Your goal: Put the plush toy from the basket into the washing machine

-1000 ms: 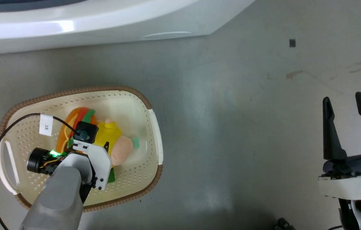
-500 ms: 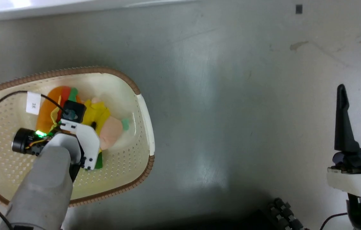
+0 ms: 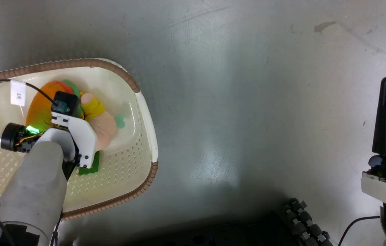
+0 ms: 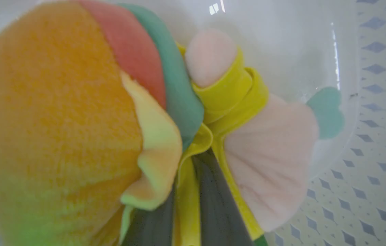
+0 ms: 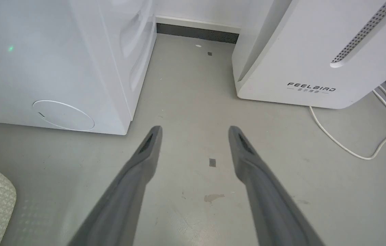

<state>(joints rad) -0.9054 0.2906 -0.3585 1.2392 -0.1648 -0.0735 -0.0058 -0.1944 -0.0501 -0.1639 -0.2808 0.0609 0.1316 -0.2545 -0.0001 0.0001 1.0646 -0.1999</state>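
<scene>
Left gripper: dark fingers narrowed, pinching a yellow fabric fold of the soft orange, yellow and peach plush toy, near the middle of the oval cream perforated plastic basket. Right gripper: smooth fingers spread wide, empty.

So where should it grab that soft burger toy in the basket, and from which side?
Probably the yellow waist of the soft orange-and-yellow plush toy, from above: it is a narrow, squashy fold between the orange bun and the peach-pink end, and walls of the cream perforated basket block the sides. The left claw pinches there.
</scene>
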